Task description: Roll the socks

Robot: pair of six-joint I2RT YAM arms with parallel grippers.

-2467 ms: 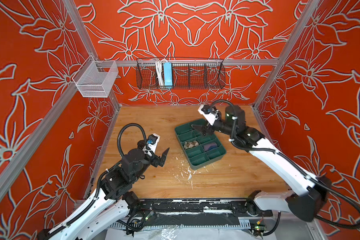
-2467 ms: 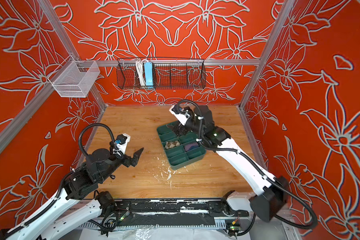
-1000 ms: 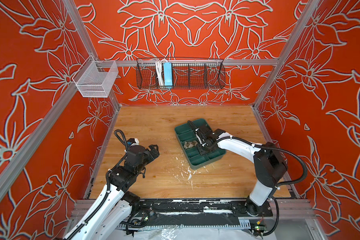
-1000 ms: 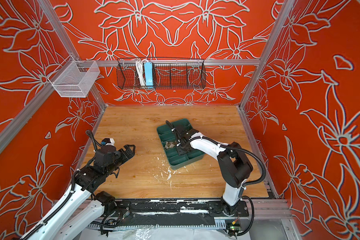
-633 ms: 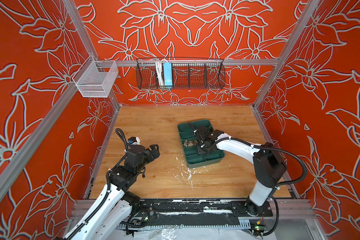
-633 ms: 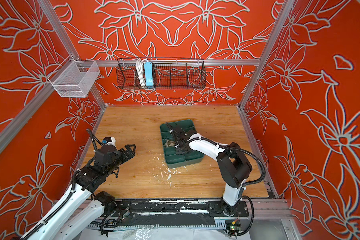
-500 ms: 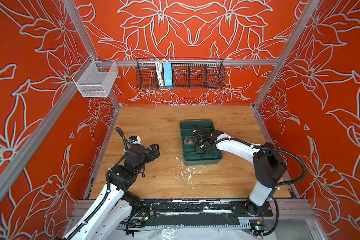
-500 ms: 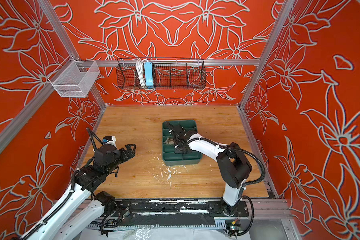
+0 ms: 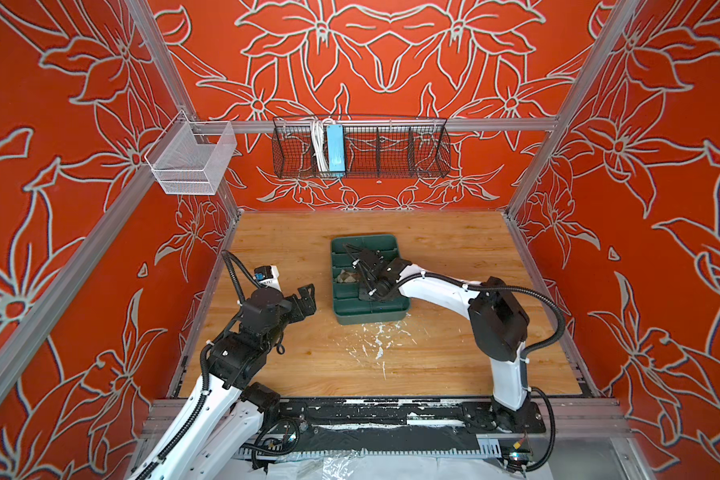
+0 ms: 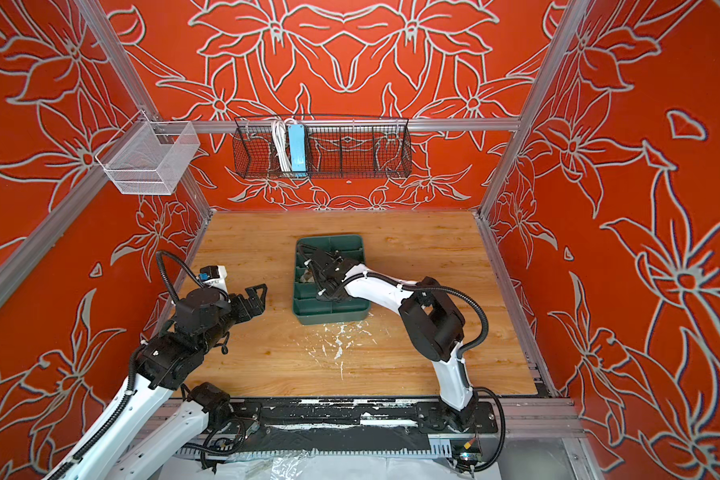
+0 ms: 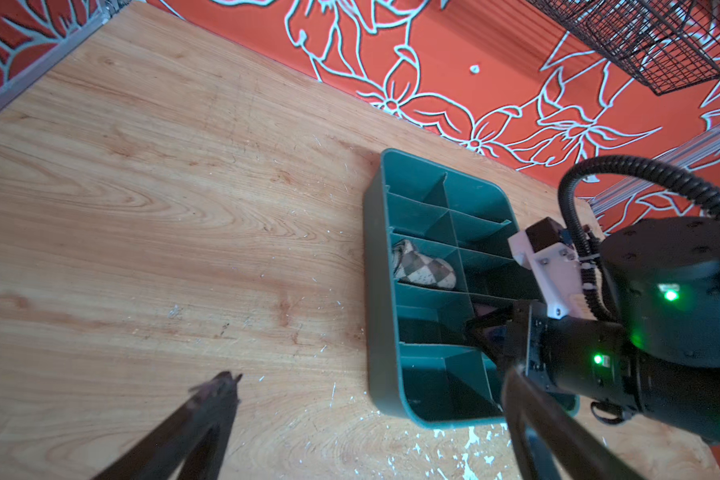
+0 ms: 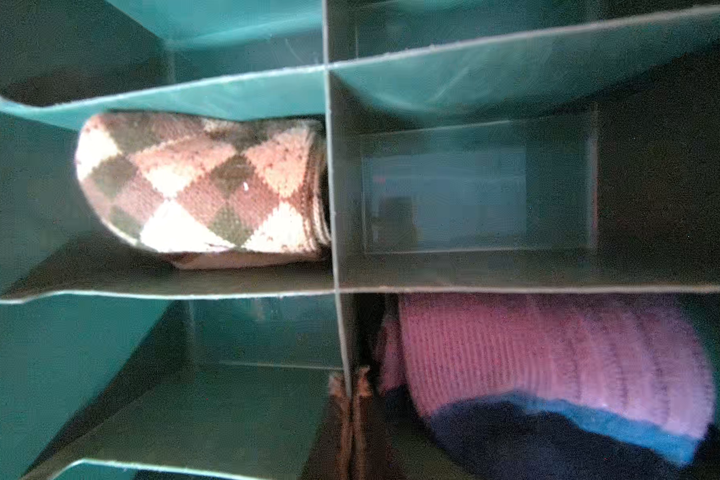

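Nearest, at the left, the left gripper hangs over the wooden bench with its jaws spread wide and nothing in them. It is well apart from the socks.

Past a patch of white flecks sits the dark green plastic tray with compartments. This is what has changed. A second ago the tray lay slantwise on the bench; now its sides run square with the bench edges. The right arm, which was raised clear of the tray a little earlier, is now down inside it.

In the right wrist view the right gripper is pinched tight, one fingertip on each side of the thin centre divider. So its hold looks to be on the tray, not on fabric, and it probably turned the tray by that wall.

The rolled purple ribbed sock with the navy toe lies in the compartment just beside that gripper, on the other side of the divider from the empty cell. I cannot tell whether it touches the near fingertip.

One row farther, across the divider, the rolled beige sock with olive-brown argyle diamonds fills its own compartment, near the gripper but apart from it.

With both socks rolled and stowed, the rolling seems finished, and squaring the tray reads as tidying up.

On the far wall hangs a black wire basket.
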